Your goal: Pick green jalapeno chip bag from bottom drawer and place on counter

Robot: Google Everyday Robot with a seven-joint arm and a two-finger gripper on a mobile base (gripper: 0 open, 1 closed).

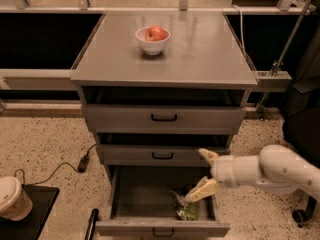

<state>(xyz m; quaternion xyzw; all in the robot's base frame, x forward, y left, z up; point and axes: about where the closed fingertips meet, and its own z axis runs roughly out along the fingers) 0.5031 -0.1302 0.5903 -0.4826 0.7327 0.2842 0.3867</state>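
The bottom drawer (135, 194) is pulled open at the foot of the grey cabinet. The green jalapeno chip bag (183, 207) lies crumpled in its front right part. My gripper (205, 172) comes in from the right on a white arm. It is open, with one pale finger in front of the middle drawer and the other over the open drawer's right side, just above the bag and not holding it. The counter (200, 54) is the cabinet's flat grey top.
A white bowl (152, 40) with red fruit stands on the counter. The middle drawer (162, 154) and top drawer (163, 117) are slightly open. A paper cup (12, 199) sits on a black tray at the lower left. A cable (75, 165) lies on the speckled floor.
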